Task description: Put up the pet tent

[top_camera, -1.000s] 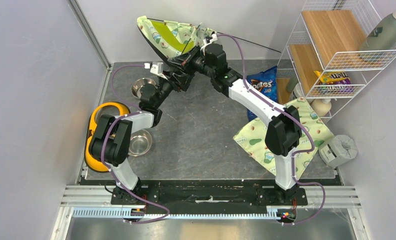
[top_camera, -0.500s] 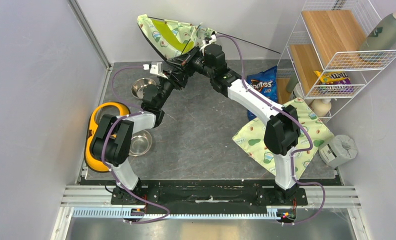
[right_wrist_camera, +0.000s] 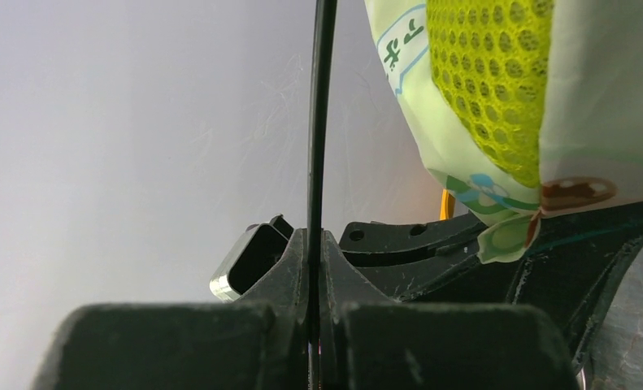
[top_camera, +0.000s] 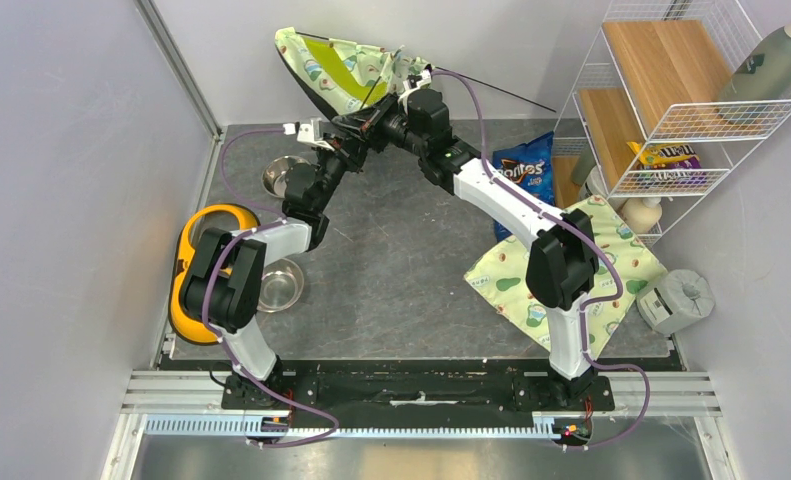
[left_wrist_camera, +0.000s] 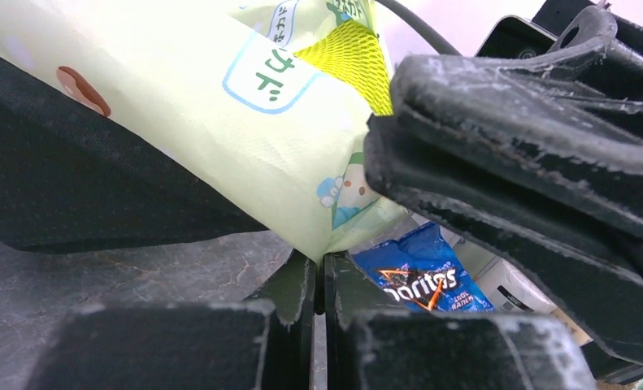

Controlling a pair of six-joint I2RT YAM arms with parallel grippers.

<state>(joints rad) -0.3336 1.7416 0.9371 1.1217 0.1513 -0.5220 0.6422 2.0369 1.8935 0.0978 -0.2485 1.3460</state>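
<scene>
The pet tent (top_camera: 341, 68), pale cream-green avocado-print fabric with a lime panel and black base, is held up against the back wall. My left gripper (top_camera: 356, 132) (left_wrist_camera: 319, 268) is shut on a lower corner of the tent's fabric (left_wrist_camera: 334, 231). My right gripper (top_camera: 383, 122) (right_wrist_camera: 314, 244) is shut on a thin black pole (right_wrist_camera: 319, 122) that runs up between its fingers; the pole's free end (top_camera: 511, 96) sticks out to the right along the wall. Yellow mesh (right_wrist_camera: 488, 81) of the tent hangs just right of the right fingers. The two grippers sit close together under the tent.
A flat avocado-print pad (top_camera: 611, 245) lies at right beside a blue Doritos bag (top_camera: 526, 165) (left_wrist_camera: 419, 284). A white wire shelf (top_camera: 671, 100) stands at back right. Two steel bowls (top_camera: 283, 175) (top_camera: 279, 285) and a yellow-rimmed dish (top_camera: 193, 270) sit at left.
My left gripper moved up and right to the tent's lower corner and shut on the fabric. The right gripper kept its hold on the pole.
</scene>
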